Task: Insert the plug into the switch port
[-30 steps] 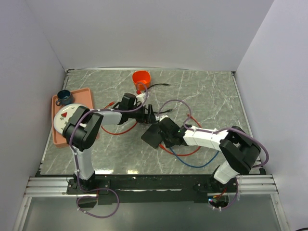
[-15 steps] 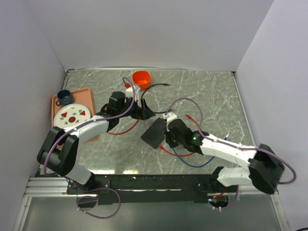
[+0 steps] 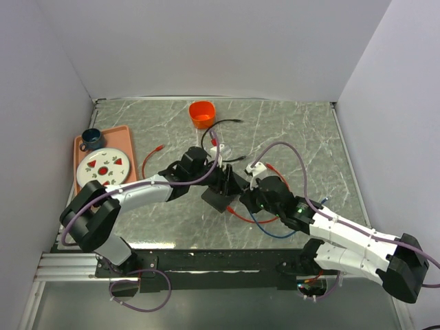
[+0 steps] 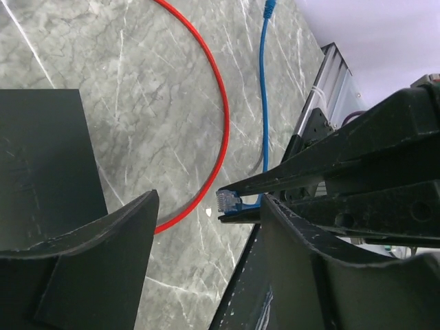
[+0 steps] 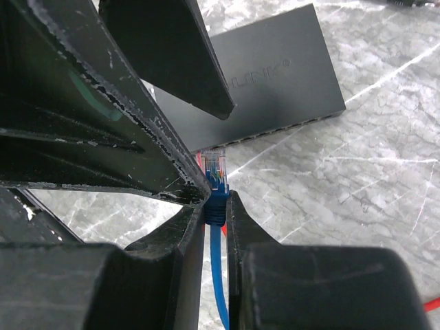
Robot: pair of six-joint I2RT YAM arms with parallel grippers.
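Observation:
My right gripper [image 5: 215, 194] is shut on the blue plug [image 5: 216, 180], whose clear tip points at the flat black box [image 5: 275, 75]. The box's near narrow edge [image 5: 289, 126], where the switch port sits, lies a short way beyond the tip; I cannot make out single openings. In the left wrist view the plug [image 4: 230, 201] pokes out of the right gripper's fingers [image 4: 344, 155] just beside my left gripper [image 4: 206, 227], which is open with the plug's tip in view between its fingers. From above, both grippers [image 3: 230, 184] [image 3: 249, 197] meet at the box [image 3: 216, 201].
Red cable [image 4: 221, 103] and blue cable [image 4: 263, 82] loop on the marble beside the box. An orange cup [image 3: 201, 112] stands at the back. A pink tray [image 3: 127, 141] with a plate and a dark cup lies at the left. A black cable [image 3: 227, 124] trails near the cup.
My left arm has swung from near the orange cup in toward the centre, rising near the box. My right arm has lifted its gripper, still gripping the plug.

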